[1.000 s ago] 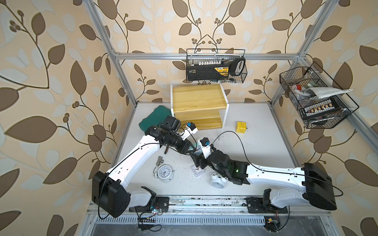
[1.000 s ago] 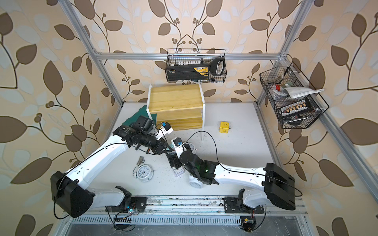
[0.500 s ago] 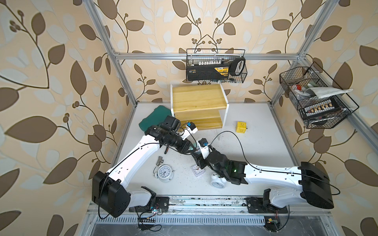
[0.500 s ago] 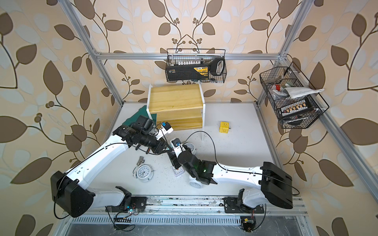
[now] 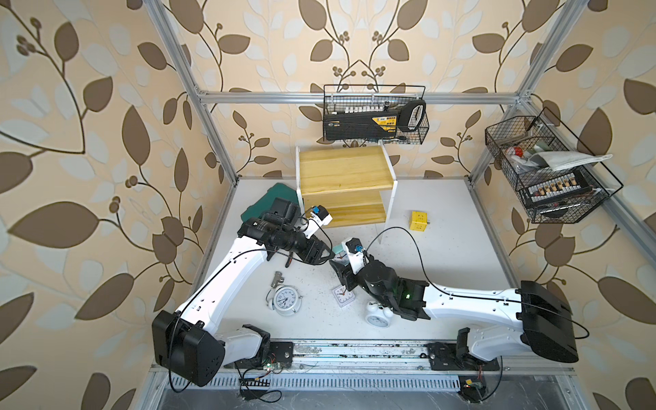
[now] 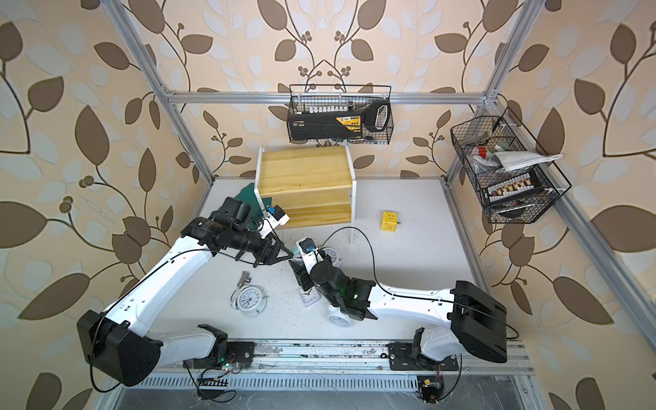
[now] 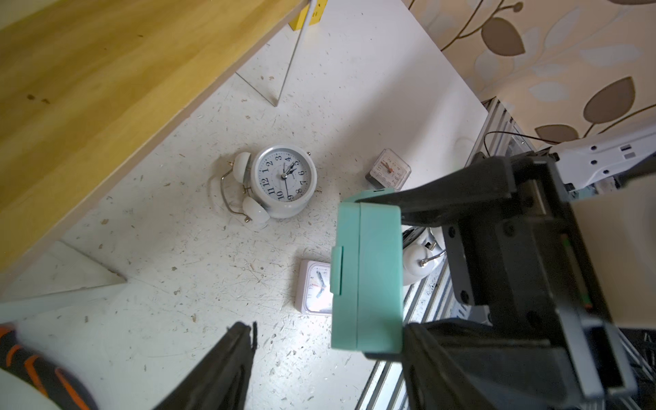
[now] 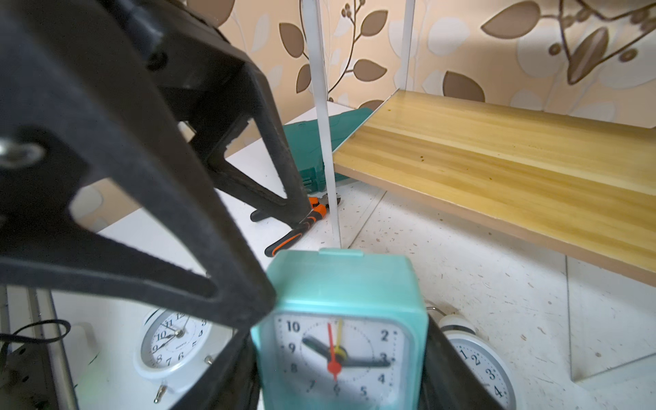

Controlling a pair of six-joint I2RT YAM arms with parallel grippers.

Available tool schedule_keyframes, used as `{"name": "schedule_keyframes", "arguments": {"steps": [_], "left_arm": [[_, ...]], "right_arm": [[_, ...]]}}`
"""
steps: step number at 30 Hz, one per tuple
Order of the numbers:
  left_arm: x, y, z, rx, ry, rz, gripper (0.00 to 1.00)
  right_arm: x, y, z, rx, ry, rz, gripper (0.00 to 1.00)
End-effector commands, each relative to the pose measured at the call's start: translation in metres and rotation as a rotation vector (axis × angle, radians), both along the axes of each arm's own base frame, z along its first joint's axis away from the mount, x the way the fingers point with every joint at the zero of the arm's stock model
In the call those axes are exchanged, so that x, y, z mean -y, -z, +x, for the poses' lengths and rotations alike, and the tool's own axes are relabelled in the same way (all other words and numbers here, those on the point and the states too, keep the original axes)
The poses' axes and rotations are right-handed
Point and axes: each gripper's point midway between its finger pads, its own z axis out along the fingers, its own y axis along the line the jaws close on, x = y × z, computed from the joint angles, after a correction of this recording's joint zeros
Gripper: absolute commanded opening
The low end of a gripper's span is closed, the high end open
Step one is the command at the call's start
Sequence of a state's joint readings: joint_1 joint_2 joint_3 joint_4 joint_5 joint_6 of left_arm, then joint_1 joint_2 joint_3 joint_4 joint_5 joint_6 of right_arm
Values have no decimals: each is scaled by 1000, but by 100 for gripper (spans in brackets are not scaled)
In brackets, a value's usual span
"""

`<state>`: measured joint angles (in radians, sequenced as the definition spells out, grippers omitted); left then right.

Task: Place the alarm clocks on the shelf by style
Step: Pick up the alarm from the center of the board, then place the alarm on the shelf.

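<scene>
Mint square clock (image 7: 365,269) clamped in right gripper (image 8: 340,358), aloft before two-tier wooden shelf (image 5: 340,170). Left gripper (image 5: 316,257) fingers spread, just beside. On table (image 5: 443,266): three round twin-bell clocks (image 5: 284,300) (image 5: 376,317) (image 6: 330,253); two square: grey clock (image 7: 388,170), seemingly lilac clock (image 5: 343,295).

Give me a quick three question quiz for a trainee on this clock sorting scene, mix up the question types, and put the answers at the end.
1. Multiple choice: the square clock clamped in the jaws of the right gripper is A grey, B mint, C lilac.
2. True or false: a clock stands on the top board of the shelf.
3. Fill in: ___ round twin-bell clocks rest on the table.
Key: 1 B; 2 false; 3 three.
</scene>
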<state>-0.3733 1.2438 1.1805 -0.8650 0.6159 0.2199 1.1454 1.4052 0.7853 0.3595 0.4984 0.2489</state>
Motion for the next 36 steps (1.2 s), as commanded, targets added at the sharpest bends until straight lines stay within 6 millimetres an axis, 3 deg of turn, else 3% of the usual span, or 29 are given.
{"name": "schedule_keyframes", "arguments": {"steps": [1,7,14,19,30,36], "left_arm": [[-19,1,11,62,-49,27,70],[-48,14,29,73,-171,70,71],[-84,28,47,72,-327,118,71],[-98,35,53,71,-393,141,72],[-124,41,55,0,-490,33,72],[-124,40,55,1,-484,19,72]], "right_arm": [[1,-16,16,51,80,58,46],[-6,-35,36,146,174,82,50],[-13,-61,55,317,281,174,42],[-32,-68,67,371,308,167,42],[-44,-56,110,319,366,146,40],[-53,-46,130,289,367,126,41]]}}
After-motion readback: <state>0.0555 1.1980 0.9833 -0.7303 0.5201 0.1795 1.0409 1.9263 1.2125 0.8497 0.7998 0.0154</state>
